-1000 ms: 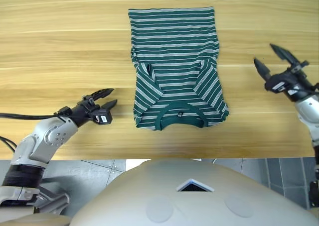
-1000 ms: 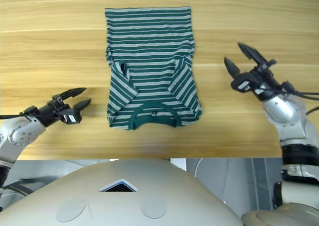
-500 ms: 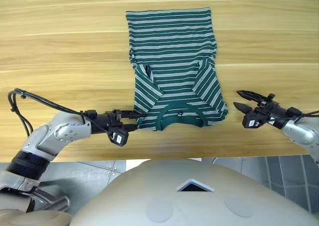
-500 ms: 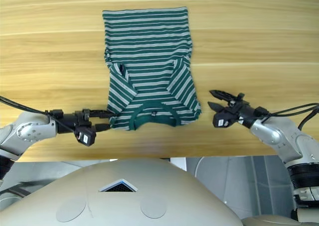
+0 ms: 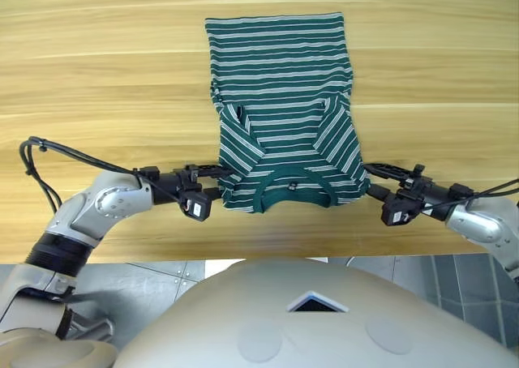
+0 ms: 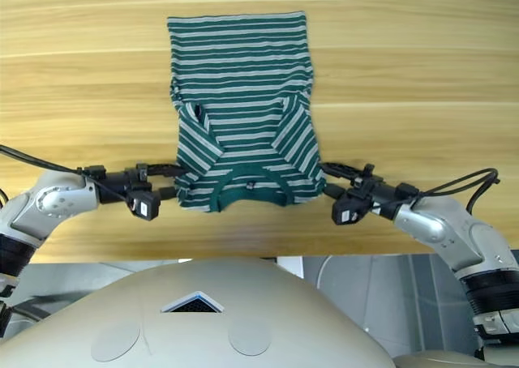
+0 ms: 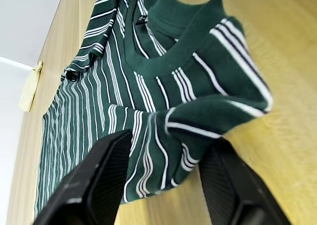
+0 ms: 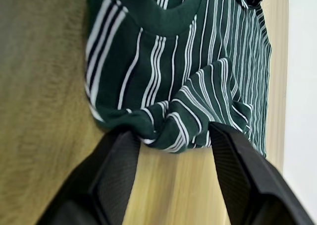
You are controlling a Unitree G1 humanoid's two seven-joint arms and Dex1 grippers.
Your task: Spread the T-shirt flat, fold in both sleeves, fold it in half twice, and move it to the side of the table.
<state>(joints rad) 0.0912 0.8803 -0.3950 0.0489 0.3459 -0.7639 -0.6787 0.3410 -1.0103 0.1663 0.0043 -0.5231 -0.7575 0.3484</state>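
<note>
The green striped T-shirt (image 5: pixel 284 109) lies on the wooden table (image 5: pixel 97 84) with both sleeves folded in and its collar (image 5: pixel 293 191) toward the near edge. My left gripper (image 5: pixel 219 181) is at the shirt's near left shoulder corner, open, its fingers (image 7: pixel 106 180) straddling the bunched fabric (image 7: pixel 198 111). At the near right shoulder corner my right gripper (image 5: pixel 369 180) stands open in the same way, fingers (image 8: pixel 237 175) on either side of the fabric's fold (image 8: pixel 163 126).
The table's front edge (image 5: pixel 243 257) runs just behind both grippers, with grey floor below it. Bare wood stretches left and right of the shirt and beyond its hem (image 5: pixel 276 19).
Both grippers have moved inward from the sides of the table to the shirt's near corners and now straddle the fabric. The shirt has not moved.
</note>
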